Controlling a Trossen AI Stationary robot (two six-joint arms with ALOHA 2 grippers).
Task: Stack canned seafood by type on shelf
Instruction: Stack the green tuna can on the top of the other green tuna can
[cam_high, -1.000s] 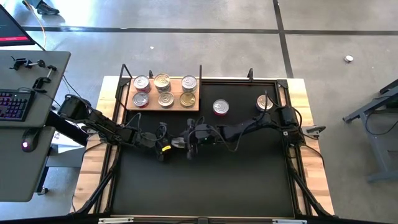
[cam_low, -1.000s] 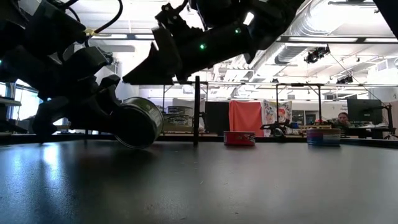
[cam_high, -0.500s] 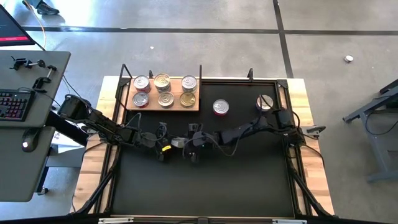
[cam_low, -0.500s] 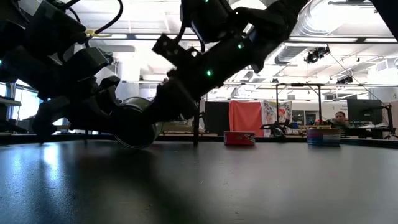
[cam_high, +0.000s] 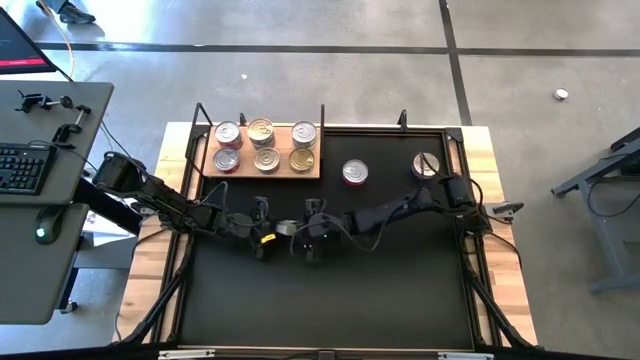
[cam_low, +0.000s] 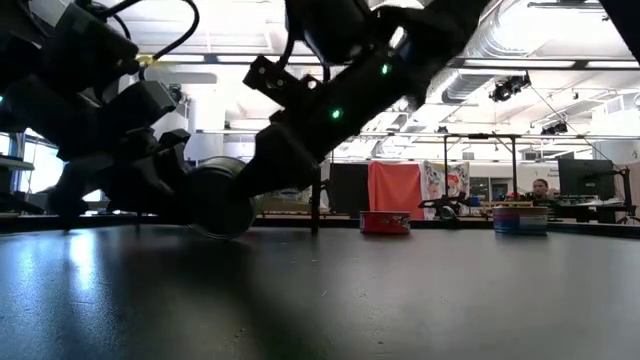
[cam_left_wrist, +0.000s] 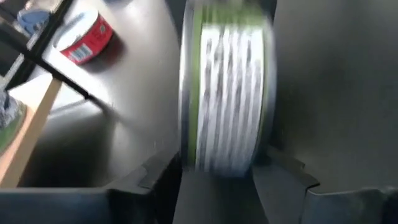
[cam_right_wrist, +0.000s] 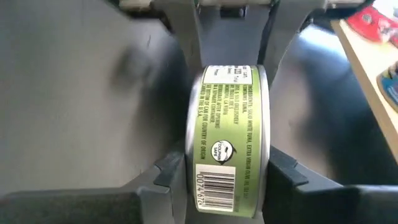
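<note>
Mid-bench, a green-labelled can (cam_right_wrist: 227, 149) stands on edge between the left claw (cam_high: 268, 232) and right claw (cam_high: 300, 232), both clamped on it. Six cans occupy the shelf (cam_high: 260, 172); two lie beside it.

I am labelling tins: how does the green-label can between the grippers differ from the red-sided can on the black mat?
The green-label can has a green side and stands on edge in the right gripper; the red-sided can is red, lies flat and is untouched. Both are flat round tins.
</note>
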